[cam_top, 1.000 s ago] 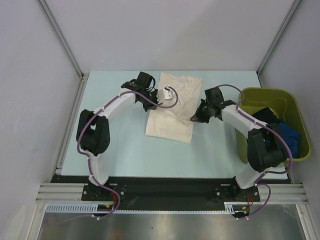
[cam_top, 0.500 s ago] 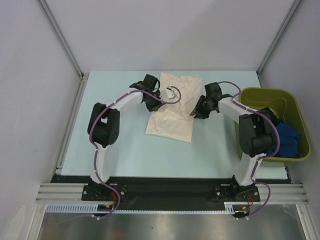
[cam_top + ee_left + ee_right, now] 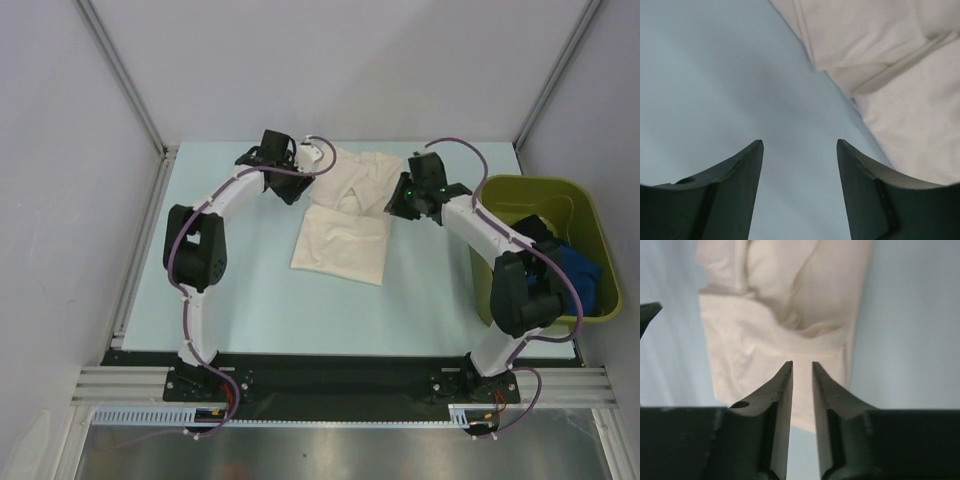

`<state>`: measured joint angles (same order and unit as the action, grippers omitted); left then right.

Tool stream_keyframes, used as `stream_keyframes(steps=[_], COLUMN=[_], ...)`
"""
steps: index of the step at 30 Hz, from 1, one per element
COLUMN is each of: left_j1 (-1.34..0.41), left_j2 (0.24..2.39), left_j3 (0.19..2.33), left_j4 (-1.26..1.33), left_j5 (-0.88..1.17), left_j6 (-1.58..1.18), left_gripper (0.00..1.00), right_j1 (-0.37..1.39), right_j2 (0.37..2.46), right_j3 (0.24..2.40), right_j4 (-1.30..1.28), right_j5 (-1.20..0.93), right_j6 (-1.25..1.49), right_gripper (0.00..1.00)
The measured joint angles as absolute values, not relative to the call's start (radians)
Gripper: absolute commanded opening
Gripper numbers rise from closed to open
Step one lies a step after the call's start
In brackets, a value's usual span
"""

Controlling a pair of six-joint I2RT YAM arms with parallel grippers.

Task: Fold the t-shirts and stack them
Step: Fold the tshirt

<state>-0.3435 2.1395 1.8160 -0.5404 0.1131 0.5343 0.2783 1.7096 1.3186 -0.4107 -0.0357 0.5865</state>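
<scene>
A cream t-shirt lies partly folded on the pale blue table, its far half rumpled. My left gripper hovers at the shirt's far left edge. In the left wrist view it is open over bare table, with the cream cloth off to the upper right. My right gripper hangs over the shirt's right edge. In the right wrist view it has a narrow gap between its fingers, nothing in it, and the cream shirt below. A black t-shirt and a blue t-shirt sit in the bin.
An olive-green bin stands at the table's right edge, close beside the right arm. Grey walls with metal corner posts enclose the far side and both sides. Bare table stretches in front of the shirt.
Both grippers have gone from shut to open and let go of the cream shirt. Both have drawn away toward the far side, and the shirt's far part now lies bunched on the table.
</scene>
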Motion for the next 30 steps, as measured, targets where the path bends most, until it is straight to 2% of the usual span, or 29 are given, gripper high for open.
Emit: stream_keyframes(steps=[1,3,9,15,25,29,30], left_j1=[-0.34,-0.344,-0.388,-0.39,-0.385,-0.384,-0.383], left_j2=[2.123,2.076,2.05,2.173,2.299,2.305,2.302], left_j3=[1.793,1.726,1.677,1.781,1.863,1.889,1.898], left_j4=[-0.551,-0.569,-0.594,-0.566,-0.542,-0.544,-0.543], left_j5=[0.137,0.197,0.3,0.29,0.12,0.075,0.073], left_j6=[0.531,0.522,0.484,0.401,0.267,0.239,0.235], left_gripper=[0.62,0.58,0.56,0.58,0.58,0.64,0.66], right_j1=[0.308,0.361,0.38,0.324,0.24,0.224,0.223], right_j2=[1.695,1.695,1.859,2.012,2.017,2.011,2.004], right_j3=[1.305,1.287,1.298,1.346,1.341,1.341,1.341], right_j4=[-0.4,-0.379,-0.359,-0.345,-0.257,-0.282,-0.295], right_j5=[-0.047,-0.081,-0.149,-0.198,-0.195,-0.173,-0.163], right_j6=[0.581,0.577,0.58,0.606,0.704,0.698,0.692], right_gripper=[0.18,0.12,0.09,0.1,0.1,0.15,0.2])
